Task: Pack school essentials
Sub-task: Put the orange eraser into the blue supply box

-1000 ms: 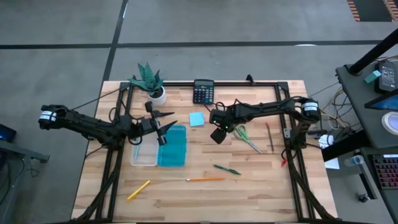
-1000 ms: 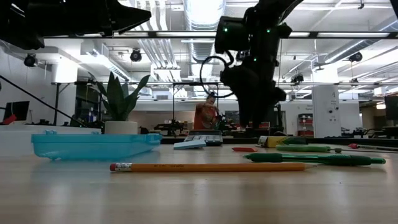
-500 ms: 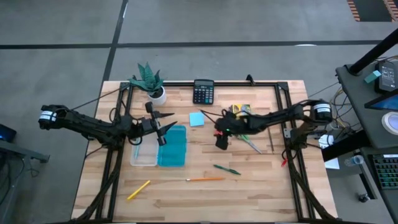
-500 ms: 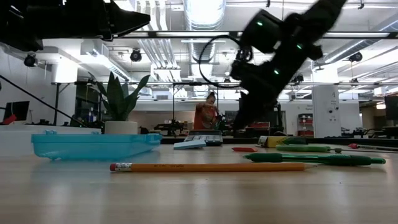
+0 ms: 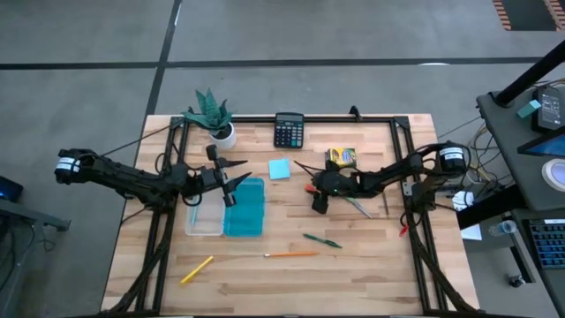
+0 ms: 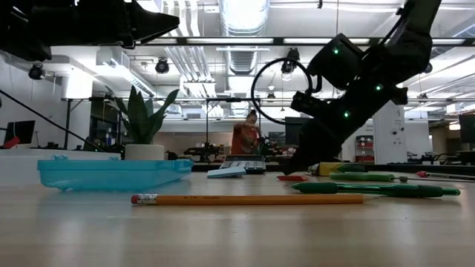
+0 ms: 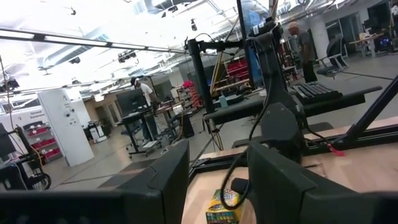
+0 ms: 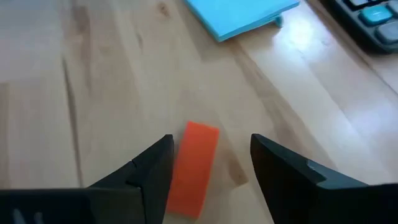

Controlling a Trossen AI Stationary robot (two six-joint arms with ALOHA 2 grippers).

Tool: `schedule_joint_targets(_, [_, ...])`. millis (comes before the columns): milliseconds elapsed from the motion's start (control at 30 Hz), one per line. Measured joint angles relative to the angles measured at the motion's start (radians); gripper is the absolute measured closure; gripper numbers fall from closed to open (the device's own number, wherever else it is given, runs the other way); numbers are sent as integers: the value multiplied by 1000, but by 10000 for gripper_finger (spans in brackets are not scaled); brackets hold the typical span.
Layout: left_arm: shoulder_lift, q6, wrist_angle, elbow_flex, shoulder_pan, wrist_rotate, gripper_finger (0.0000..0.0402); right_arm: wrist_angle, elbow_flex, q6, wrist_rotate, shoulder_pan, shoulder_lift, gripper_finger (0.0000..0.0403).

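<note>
Red is the little eraser [image 8: 194, 167] lying flat on the wooden table [image 5: 353, 274], and the right gripper [image 8: 208, 171] is low over it with its two dark fingers [image 8: 152, 171] spread apart, one on each side. They hold nothing. The light-blue sticky-note pad [image 5: 280, 169] lies near it, beside the calculator [image 5: 288, 130]. The yellow crayon box [image 5: 341, 157] sits just past the right arm. The green-handled scissors [image 5: 346, 193] lie by that arm too. Closer to the front edge lie a green pen [image 5: 321, 239], an orange pencil [image 5: 291, 254] and a yellow one [image 5: 197, 269]. The left gripper [image 5: 231, 184] hangs above the clear box [image 5: 205, 219] with the teal lid [image 5: 245, 210], open and empty. A green plant [image 5: 210, 113] stands in the back corner.
</note>
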State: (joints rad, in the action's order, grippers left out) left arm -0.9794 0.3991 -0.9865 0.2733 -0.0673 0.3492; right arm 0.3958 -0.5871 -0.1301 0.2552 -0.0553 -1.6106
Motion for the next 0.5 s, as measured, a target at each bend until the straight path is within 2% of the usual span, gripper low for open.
schedule_joint_targets(367, [0, 0, 0, 0, 0, 0, 256, 26, 2, -56, -8, 17, -61, 252])
schedule_joint_targets(500, [0, 0, 0, 0, 0, 0, 256, 26, 1, -56, -13, 17, -75, 288])
